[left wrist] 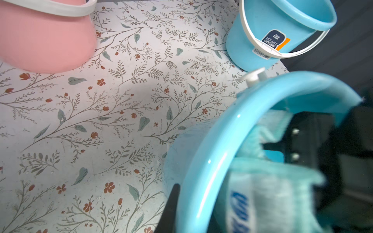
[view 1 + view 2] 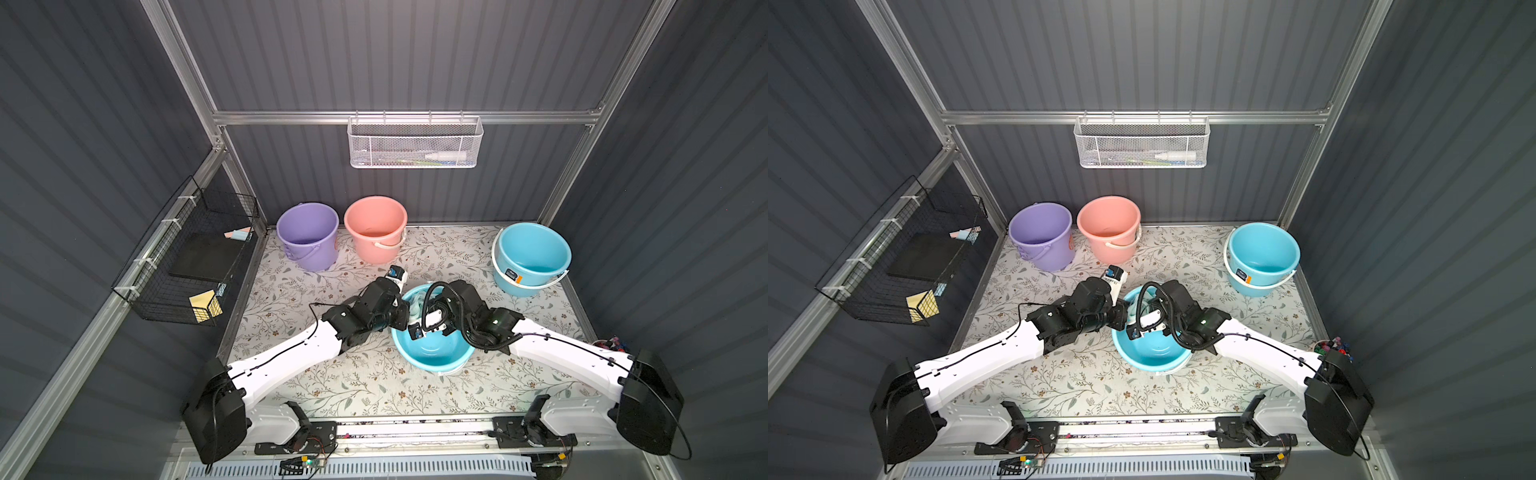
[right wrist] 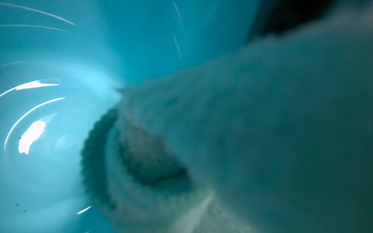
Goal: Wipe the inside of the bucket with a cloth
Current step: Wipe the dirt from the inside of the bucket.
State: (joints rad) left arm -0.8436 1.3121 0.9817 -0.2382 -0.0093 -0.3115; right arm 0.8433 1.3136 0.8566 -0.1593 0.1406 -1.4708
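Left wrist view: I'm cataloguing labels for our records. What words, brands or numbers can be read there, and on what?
"HOT-SALE GOODS": dark sticker on the upright light-blue plastic bucket.
Logo above those words: unreadable.
White barcode strip beneath the sticker: too small to read.
Blue print on a white band of the pale aqua terry cloth in the tilted light-blue plastic bucket: blurred, unreadable.

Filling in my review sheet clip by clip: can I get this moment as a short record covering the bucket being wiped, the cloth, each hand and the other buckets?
active bucket: blue bucket, mid-table, looks tipped
cloth: pale aqua, rumpled, inside the blue bucket
left hand: shut on the blue bucket's rim
right hand: down inside the bucket, shut on the cloth
idle buckets: purple bucket, pink bucket, second blue bucket, all upright at the back
surface: floral table
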